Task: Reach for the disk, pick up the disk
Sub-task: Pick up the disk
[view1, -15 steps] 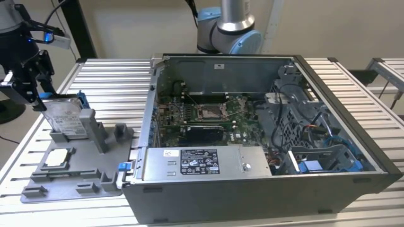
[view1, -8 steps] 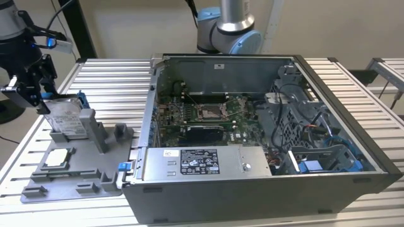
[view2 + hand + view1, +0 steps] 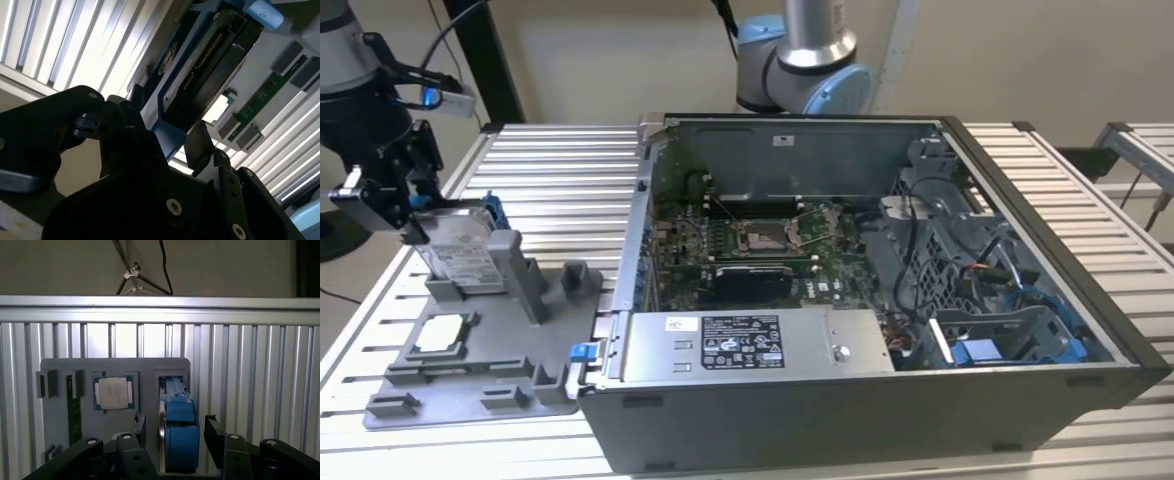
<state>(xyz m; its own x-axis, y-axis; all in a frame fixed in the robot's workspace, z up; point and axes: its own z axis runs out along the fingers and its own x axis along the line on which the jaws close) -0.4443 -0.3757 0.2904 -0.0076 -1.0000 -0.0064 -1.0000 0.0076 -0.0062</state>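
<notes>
1. The claw point(image 3: 175, 429) hangs over one end of the grey tray point(image 3: 150, 367). Its two black fingers point(image 3: 214, 432) are spread apart, one on each side of the disk. In both wrist views a thin gap shows on each side, so I judge it is not yet clamped on anything.

2. What could go wrong:
   - The fingers face the blue rails as well as the metal body. If they close on the plastic alone, the disk may slip or tilt as it comes up.
   - The disk sits in a snug slot in the tray. A lift that is not straight could jam it against the slot walls and drag the tray along.
   - The claw may not be centred. One finger would then touch first and push the disk sideways before the other arrives.

3. The disk point(image 3: 179, 440) stands on its edge in that slot, directly between the fingers. Its upper edge reaches up into the gap between them. In the exterior view its labelled face looks towards the rest of the tray.

4. On the tray, a square silver chip point(image 3: 113, 392) lies flat in the pocket next to the disk's slot. A green memory stick point(image 3: 74, 412) stands in a groove on the chip's other side.

5. The tray rests on a slatted metal tabletop point(image 3: 547, 170). An open computer case point(image 3: 854, 400) stands just beside the tray, on the exterior view's right.
</notes>
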